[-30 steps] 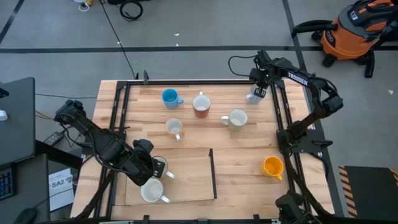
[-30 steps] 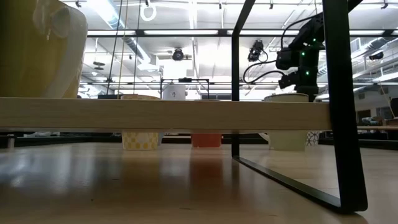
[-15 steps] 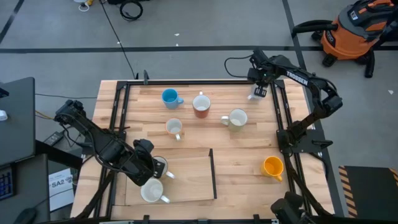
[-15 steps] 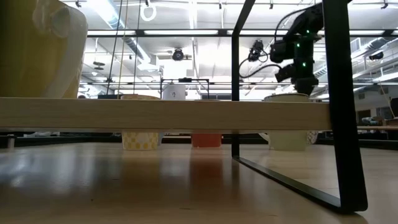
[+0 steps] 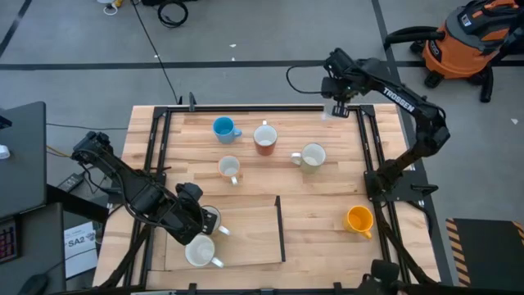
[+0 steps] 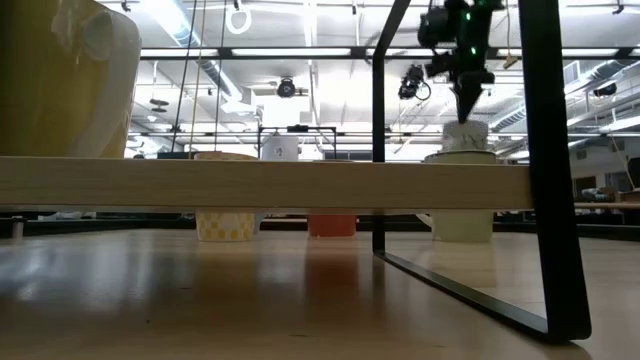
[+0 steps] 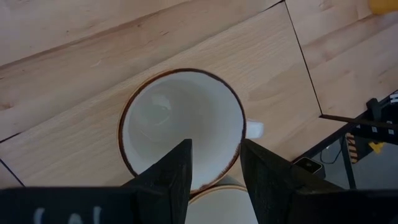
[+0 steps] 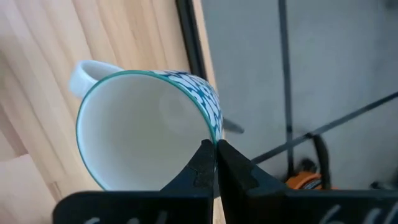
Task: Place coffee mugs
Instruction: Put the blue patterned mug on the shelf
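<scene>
My right gripper hangs above the table's far right corner, shut on a white mug with a blue pattern; the low view shows this mug in the air. My left gripper is at the near left, part open above a white brown-rimmed mug over a pale board. Another white mug stands on that board. Blue, reddish-brown, pale, small white and orange-yellow mugs stand on the tabletop. My left gripper has its parted fingers above the mug's rim, coming from above at a slant. The mug is upright, mouth up; whether its base rests on the board I cannot tell. My right gripper pinches the patterned mug's rim, one finger inside and one outside, on the side away from the handle. The fingers slant down from above. The mug hangs below them, tilted, clear of the table.
A black metal frame runs along the table's edges, and a short black bar stands by the board. An orange shop vacuum is on the floor beyond the far right corner.
My right gripper has risen and gone toward the table's far edge, rolling a little, with the patterned mug in its hold. The mug now hangs higher and clear of the table.
</scene>
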You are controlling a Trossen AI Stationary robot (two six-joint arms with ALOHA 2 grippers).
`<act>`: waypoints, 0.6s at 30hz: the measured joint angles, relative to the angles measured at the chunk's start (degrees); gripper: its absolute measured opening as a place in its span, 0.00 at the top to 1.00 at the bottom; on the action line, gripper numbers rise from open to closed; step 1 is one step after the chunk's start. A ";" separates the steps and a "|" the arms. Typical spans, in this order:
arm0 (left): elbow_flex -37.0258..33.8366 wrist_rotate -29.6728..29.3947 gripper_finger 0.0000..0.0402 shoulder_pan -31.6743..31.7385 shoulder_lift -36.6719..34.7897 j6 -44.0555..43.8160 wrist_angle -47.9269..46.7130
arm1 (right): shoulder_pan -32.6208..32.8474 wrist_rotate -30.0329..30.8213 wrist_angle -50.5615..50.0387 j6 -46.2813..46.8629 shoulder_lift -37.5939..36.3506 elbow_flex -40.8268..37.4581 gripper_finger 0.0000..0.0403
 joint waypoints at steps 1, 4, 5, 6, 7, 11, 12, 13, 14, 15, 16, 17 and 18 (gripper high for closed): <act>0.00 0.00 0.65 0.00 0.00 0.00 0.00 | 0.99 -0.02 -0.60 0.02 0.00 1.49 0.98; 0.00 -0.29 0.65 0.00 0.00 0.00 0.02 | 4.54 -0.13 -1.35 -0.01 0.00 5.38 0.98; 0.00 -0.36 0.65 -0.01 0.00 0.00 0.01 | 5.86 -0.30 -1.35 -0.07 0.00 6.34 0.98; 0.00 -0.38 0.65 0.00 0.00 -0.01 0.00 | 7.34 -0.32 -1.37 -0.09 0.00 7.14 0.98; 0.00 -0.39 0.65 0.00 0.00 0.00 0.01 | 8.90 -0.34 -1.35 -0.10 0.00 7.77 0.98; 0.00 -0.39 0.65 -0.02 0.00 -0.02 0.00 | 15.38 -0.70 -0.97 -0.17 -0.07 8.45 0.98; 0.00 -0.39 0.65 -0.02 0.00 -0.02 0.00 | 16.92 -0.93 -0.85 -0.20 -0.07 8.45 0.98; 0.00 -0.39 0.65 -0.01 0.00 0.07 0.00 | 18.55 -1.22 -0.60 -0.20 -0.07 8.45 0.98; 0.00 -0.41 0.65 -0.01 0.00 0.67 0.01 | 20.08 -1.77 -0.13 -0.20 -0.07 8.45 0.98; 0.00 -0.40 0.65 0.00 0.00 1.11 0.02 | 21.56 -2.61 0.62 -0.22 -0.07 8.45 0.98; 0.00 -0.40 0.65 0.00 0.00 1.20 0.02 | 23.05 -3.51 1.50 -0.20 -0.07 8.45 0.98; 0.00 -0.40 0.65 -0.01 0.00 1.18 0.01 | 24.46 -4.39 2.39 -0.21 -0.07 8.45 0.98; 0.00 -0.39 0.65 -0.01 0.00 1.23 0.00 | 25.77 -5.19 3.24 -0.20 -0.07 8.45 0.98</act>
